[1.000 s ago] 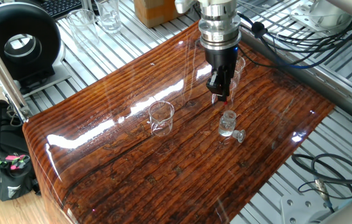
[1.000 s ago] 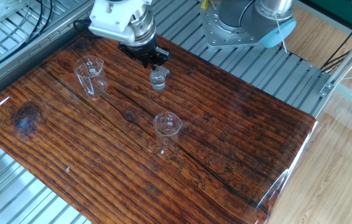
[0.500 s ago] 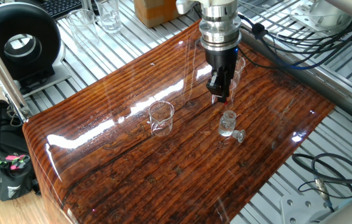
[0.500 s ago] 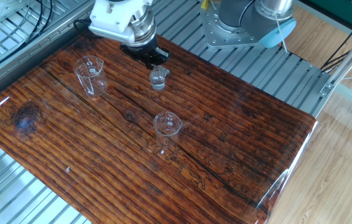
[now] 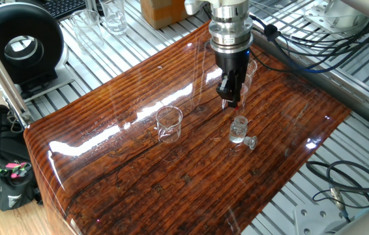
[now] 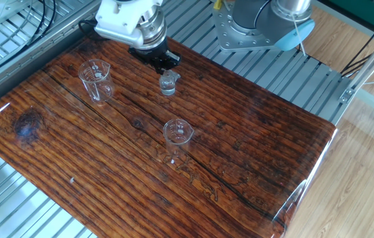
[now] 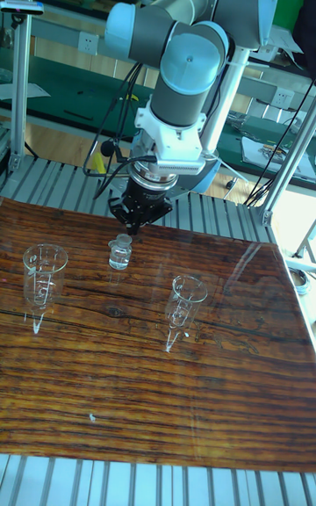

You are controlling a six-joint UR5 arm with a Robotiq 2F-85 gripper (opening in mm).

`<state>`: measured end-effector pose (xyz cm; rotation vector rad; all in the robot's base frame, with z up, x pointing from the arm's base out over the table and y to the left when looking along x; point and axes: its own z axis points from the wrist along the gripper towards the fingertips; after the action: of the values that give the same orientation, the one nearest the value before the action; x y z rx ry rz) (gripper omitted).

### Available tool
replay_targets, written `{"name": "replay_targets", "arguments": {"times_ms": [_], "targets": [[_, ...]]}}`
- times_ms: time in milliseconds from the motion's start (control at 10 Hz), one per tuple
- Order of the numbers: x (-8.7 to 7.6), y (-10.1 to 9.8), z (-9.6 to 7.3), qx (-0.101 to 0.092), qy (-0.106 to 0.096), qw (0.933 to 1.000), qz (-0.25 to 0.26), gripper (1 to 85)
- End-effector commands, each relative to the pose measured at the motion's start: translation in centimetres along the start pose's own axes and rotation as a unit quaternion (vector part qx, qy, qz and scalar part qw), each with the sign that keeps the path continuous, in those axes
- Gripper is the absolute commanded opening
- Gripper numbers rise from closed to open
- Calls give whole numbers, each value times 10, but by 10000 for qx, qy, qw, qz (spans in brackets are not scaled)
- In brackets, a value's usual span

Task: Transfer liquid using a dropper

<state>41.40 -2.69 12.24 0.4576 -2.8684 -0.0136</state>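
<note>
On the wooden table (image 6: 253, 145), going left to right in the other fixed view, a clear beaker (image 6: 96, 79) stands at the far left, then the small open bottle (image 6: 168, 84) under the arm, then a second beaker (image 6: 178, 135) nearer the middle; they sit well apart, probably so the arm can reach each mouth freely. The bottle's stopper (image 5: 251, 141) lies just beside it, leaving the neck open for drawing. The pincer (image 5: 230, 96) hangs just above and behind the bottle, the wrist pointing straight down from the bent arm. A trace of red at its tip suggests it pinches the dropper (image 5: 229, 101) by the bulb, but I cannot tell for certain. The liquid is clear.
</note>
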Motion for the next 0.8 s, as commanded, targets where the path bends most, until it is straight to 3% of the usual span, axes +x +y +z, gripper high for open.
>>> {"name": "replay_targets", "arguments": {"times_ms": [0, 400, 500, 700], "targets": [[-1, 4, -1, -77, -29, 9999, -110, 73], [7, 5, -1, -164, 103, 9994, -304, 250], [7, 6, 0, -195, 99, 9991, -357, 333], [8, 6, 0, -193, 116, 9990, -394, 370]]}}
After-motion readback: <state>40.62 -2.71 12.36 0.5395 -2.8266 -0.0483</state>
